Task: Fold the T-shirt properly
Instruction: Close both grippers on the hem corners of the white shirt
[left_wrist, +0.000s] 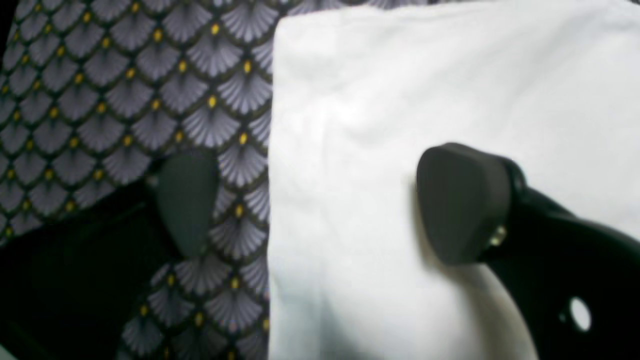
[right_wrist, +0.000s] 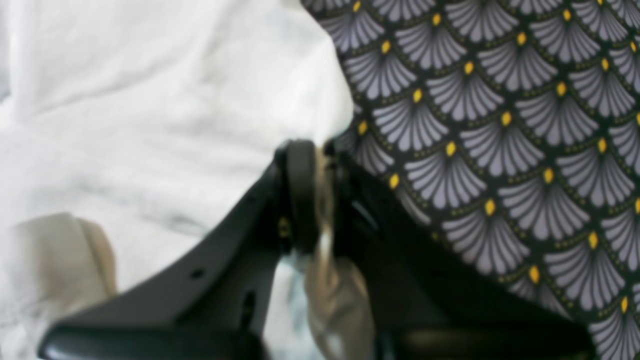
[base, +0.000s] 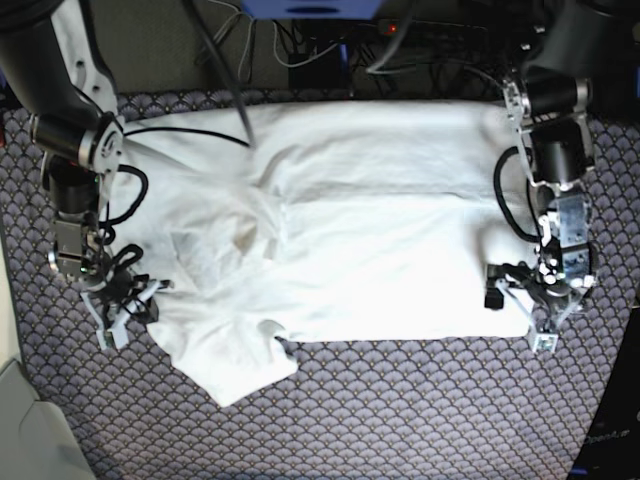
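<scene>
We see the large plain white cotton T-shirt (base: 340, 230) spread across the middle of the scallop-patterned grey and yellow tablecloth (base: 400, 410), its hem end toward three o'clock in the base view and its rumpled sleeve and collar end toward nine. One sleeve juts out toward seven o'clock, and the fabric around it is bunched and creased.

At about eight o'clock of the shirt, the right gripper (right_wrist: 320, 200) has its jaws pinched together on the cloth's edge; a thin sliver of white fabric shows between them in the right wrist view. At about four o'clock, the left gripper (left_wrist: 325, 205) stands with jaws spread wide, one finger over the shirt and the other over the tablecloth, straddling the straight side edge, holding nothing.

We judge the main risk to be unevenness: only one side is gripped, so lifting now would drag the shirt askew. The right pinch looks shallow and could slip, and the left jaws may catch only the top layer.
</scene>
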